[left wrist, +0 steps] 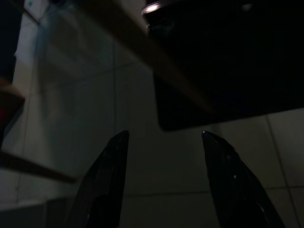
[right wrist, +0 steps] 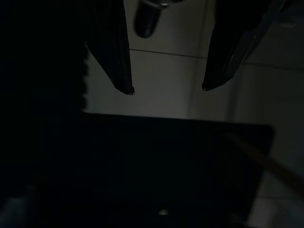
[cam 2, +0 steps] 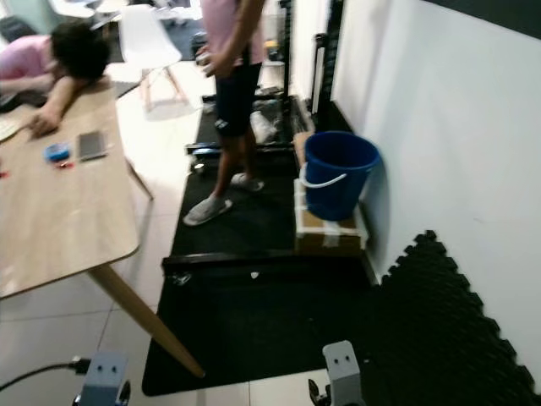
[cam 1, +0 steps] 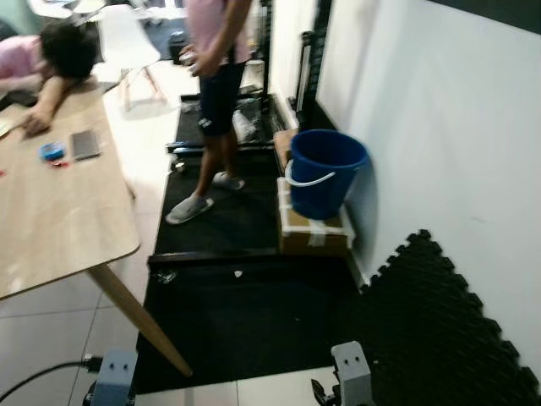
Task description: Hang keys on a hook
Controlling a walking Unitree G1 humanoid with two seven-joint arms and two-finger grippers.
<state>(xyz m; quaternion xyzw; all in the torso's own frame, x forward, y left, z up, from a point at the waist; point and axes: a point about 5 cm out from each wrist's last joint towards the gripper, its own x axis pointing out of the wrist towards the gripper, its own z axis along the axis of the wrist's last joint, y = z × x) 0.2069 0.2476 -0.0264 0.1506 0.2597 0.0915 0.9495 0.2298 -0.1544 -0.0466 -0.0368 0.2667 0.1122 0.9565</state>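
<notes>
Both arms hang low at the bottom edge of the eye views, the left wrist (cam 1: 113,374) over white tiles and the right wrist (cam 1: 352,369) at the edge of the black mat (cam 1: 245,313). My left gripper (left wrist: 164,135) is open above the tiled floor, nothing between its black fingers. My right gripper (right wrist: 167,89) is open too, with tiles and the dark mat beneath it. On the wooden table (cam 1: 59,220) at the left lie a small blue item (cam 1: 52,151) with a red bit beside it and a grey phone (cam 1: 84,144). The blue item is too small to identify.
A person (cam 1: 218,93) stands on the mat ahead. Another person (cam 1: 51,59) leans on the table's far end. A blue bucket (cam 1: 324,172) sits on a cardboard box (cam 1: 311,230) by the white wall (cam 1: 439,135). Black foam tiles (cam 1: 439,321) lie at right, a white chair (cam 1: 127,42) behind.
</notes>
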